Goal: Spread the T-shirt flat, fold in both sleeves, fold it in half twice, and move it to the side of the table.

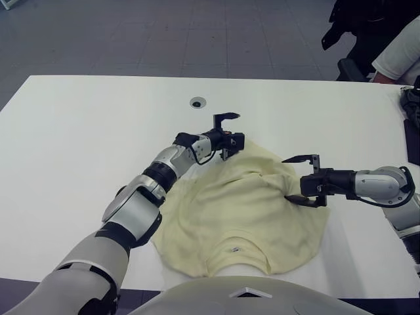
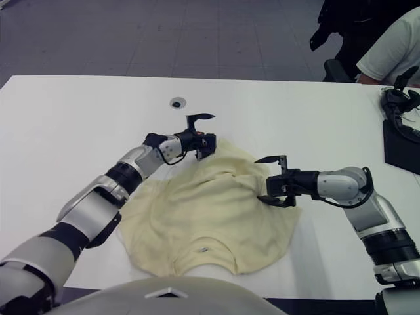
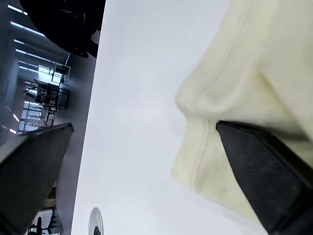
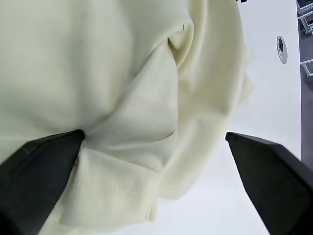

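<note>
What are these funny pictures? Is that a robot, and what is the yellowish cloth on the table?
Yes, it is a robot with two arms. The two wide pictures come from cameras in its head, looking down at a white table. The cloth is a pale yellow T-shirt, lying rumpled. Each arm ends in a two-fingered claw: the left gripper and the right gripper. Both are open, the left at the shirt's far side and the right at its right side, holding nothing. The close-up pictures come from wrist cameras; the dark wedges are gripper fingers.

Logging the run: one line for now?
T-shirt crumpled, unfolded on table | left tool open at far edge | right tool open at right edge
</note>
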Controlling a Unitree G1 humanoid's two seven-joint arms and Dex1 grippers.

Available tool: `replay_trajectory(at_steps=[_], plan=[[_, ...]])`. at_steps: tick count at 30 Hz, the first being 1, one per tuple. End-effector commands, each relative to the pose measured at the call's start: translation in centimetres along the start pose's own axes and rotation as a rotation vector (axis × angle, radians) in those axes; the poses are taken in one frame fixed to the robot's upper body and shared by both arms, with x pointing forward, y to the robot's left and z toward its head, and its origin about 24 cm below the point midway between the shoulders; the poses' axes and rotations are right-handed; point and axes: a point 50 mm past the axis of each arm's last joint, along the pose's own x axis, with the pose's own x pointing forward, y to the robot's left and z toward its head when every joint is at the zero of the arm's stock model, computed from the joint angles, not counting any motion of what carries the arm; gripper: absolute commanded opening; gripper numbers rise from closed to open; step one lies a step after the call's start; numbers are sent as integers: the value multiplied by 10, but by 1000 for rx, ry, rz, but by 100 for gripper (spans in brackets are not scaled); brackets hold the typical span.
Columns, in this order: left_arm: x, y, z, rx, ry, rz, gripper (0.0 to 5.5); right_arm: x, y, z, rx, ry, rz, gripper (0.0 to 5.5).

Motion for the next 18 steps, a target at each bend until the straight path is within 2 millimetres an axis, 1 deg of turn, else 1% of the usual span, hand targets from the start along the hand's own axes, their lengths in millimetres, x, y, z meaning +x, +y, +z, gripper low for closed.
replay_trajectory(at_steps=[1,4,6,8,10,12,15,18], plan=[[-13,-38,-24,61,58,-161,540,10,28,4,33,-19,137,538],[-29,-39,-40,76,79,-180,540,12,46,7,52,-28,233,538],[-41,-35,-52,75,111,-170,540,8,55,8,67,-24,279,538],[-56,-29,-67,78,153,-150,540,1,61,11,90,-30,316,538],[-76,-21,-83,64,204,-116,540,-6,65,15,108,-46,351,538],[-92,-16,-94,45,239,-90,540,-11,67,21,133,-86,372,538],[-108,-21,-100,56,264,-93,540,-12,68,36,150,-168,382,538],[-117,-36,-95,49,239,-140,540,-13,65,48,162,-233,386,538]])
